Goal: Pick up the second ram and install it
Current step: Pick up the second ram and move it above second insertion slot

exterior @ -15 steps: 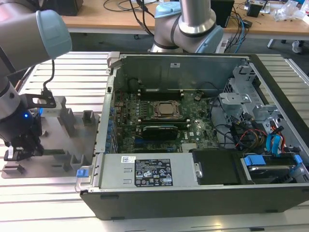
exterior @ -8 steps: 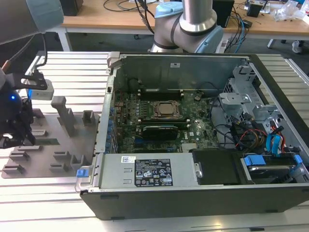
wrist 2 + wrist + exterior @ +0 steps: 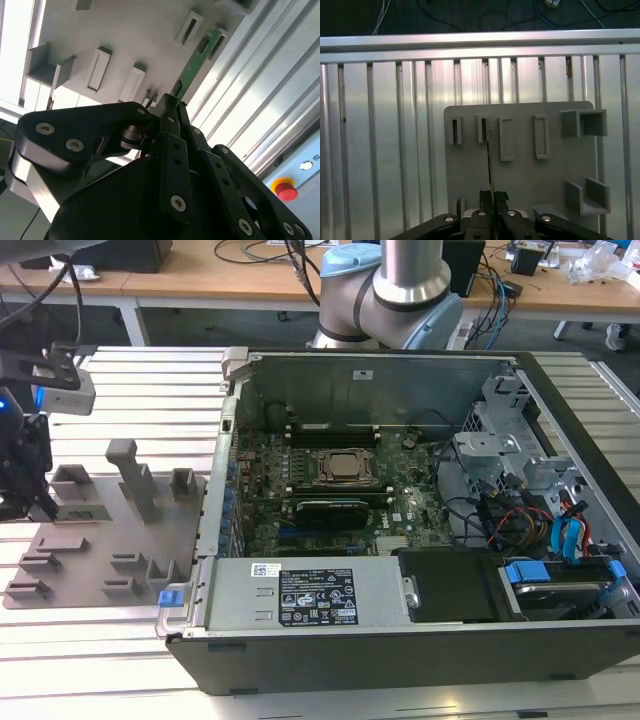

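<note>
The second ram (image 3: 198,56) is a thin green board, and my gripper (image 3: 170,104) is shut on its near end. In the first wrist view the ram (image 3: 489,160) shows edge-on, running from the gripper (image 3: 493,198) out to a slotted block on the grey plate (image 3: 520,185). I cannot tell whether the ram's far end touches the plate (image 3: 125,30). In the exterior view the gripper (image 3: 22,475) hangs over the plate (image 3: 100,550) at that view's left, well away from the open computer case (image 3: 400,540).
The case lies open with its motherboard (image 3: 340,480) exposed, cables and drive bays at the exterior view's right. Several upright blocks stand on the grey plate. The table is ribbed aluminium. A red stop button (image 3: 283,190) sits beside it.
</note>
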You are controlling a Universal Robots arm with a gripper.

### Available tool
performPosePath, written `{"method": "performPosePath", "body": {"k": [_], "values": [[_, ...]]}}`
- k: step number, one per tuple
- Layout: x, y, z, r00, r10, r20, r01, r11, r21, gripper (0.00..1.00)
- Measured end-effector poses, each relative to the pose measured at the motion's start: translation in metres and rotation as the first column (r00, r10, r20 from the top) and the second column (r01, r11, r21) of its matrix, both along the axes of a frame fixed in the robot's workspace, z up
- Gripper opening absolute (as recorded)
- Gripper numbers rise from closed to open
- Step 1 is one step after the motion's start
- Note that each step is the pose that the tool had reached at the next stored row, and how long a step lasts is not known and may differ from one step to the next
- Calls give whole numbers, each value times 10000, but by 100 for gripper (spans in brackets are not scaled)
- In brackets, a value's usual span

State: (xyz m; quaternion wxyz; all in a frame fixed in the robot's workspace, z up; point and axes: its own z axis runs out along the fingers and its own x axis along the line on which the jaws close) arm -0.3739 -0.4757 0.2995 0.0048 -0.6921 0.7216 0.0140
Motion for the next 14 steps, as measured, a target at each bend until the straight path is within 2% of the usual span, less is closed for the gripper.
{"method": "performPosePath", "body": {"k": [3,7,12,14], "values": [[0,0,164,10000,0,0,0,10000,-1,14],[0,0,268,10000,0,0,0,10000,0,14],[0,0,450,10000,-1,0,1,10000,-1,14],[0,0,545,10000,-1,0,1,10000,0,14]]}}
